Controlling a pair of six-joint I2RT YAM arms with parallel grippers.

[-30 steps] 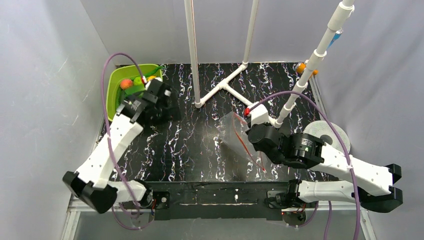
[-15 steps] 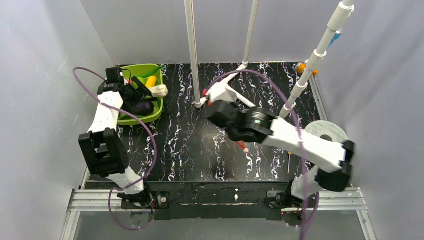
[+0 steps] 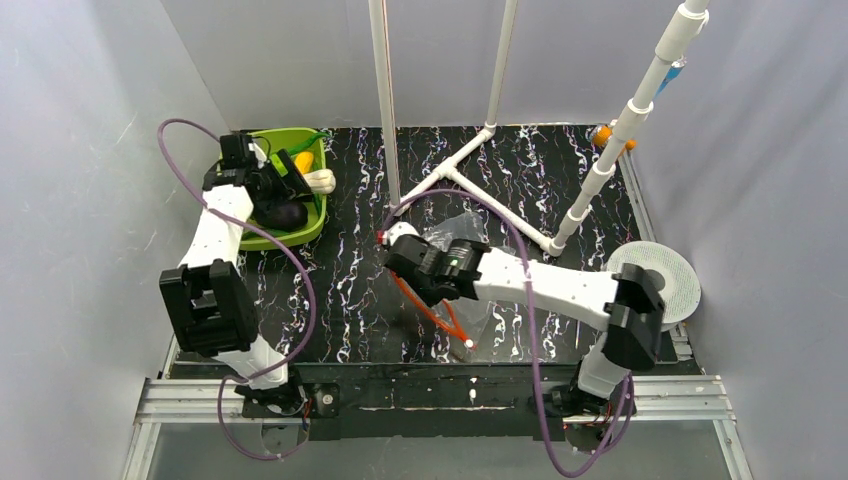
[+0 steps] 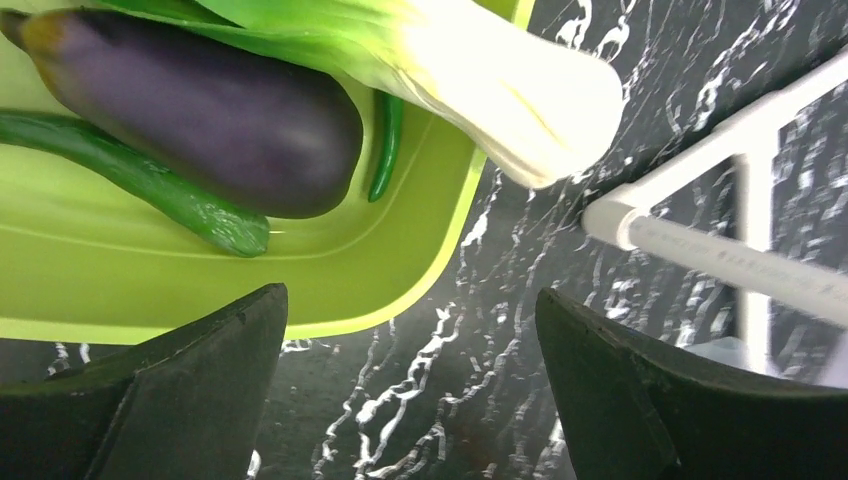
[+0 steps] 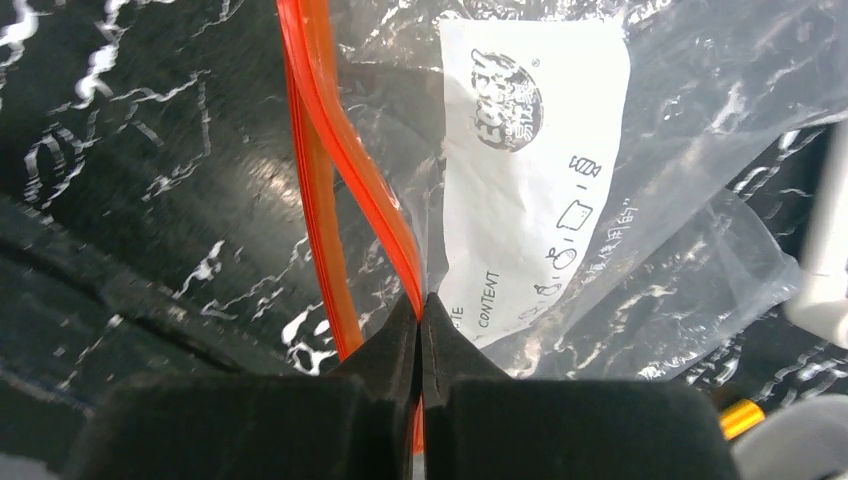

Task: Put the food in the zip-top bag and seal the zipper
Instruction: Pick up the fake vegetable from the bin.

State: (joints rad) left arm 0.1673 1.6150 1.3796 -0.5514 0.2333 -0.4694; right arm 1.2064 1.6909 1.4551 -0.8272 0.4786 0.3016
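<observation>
The food lies in a lime-green bin [image 3: 300,232] at the back left: a dark purple eggplant [image 4: 200,110], a white-stalked leafy vegetable [image 4: 500,90] with its stalk end over the bin's rim, long green pods [image 4: 150,185] and a yellow piece [image 3: 302,160]. My left gripper [image 4: 408,297] is open and empty above the bin's near corner; it also shows in the top view [image 3: 288,188]. My right gripper [image 5: 420,300] is shut on the red-orange zipper [image 5: 340,150] of the clear zip-top bag [image 5: 680,160], at the table's middle [image 3: 402,272]. The bag's mouth gapes and nothing shows inside it.
A white PVC pipe frame [image 3: 470,180] stands on the table behind the bag and shows in the left wrist view [image 4: 720,250]. A white round disc [image 3: 665,270] sits at the right edge. A small orange object [image 3: 603,135] is at the back right corner.
My right arm has moved a little left, carrying the bag with it. My left arm has moved to the bin's far left and reaches over the food.
</observation>
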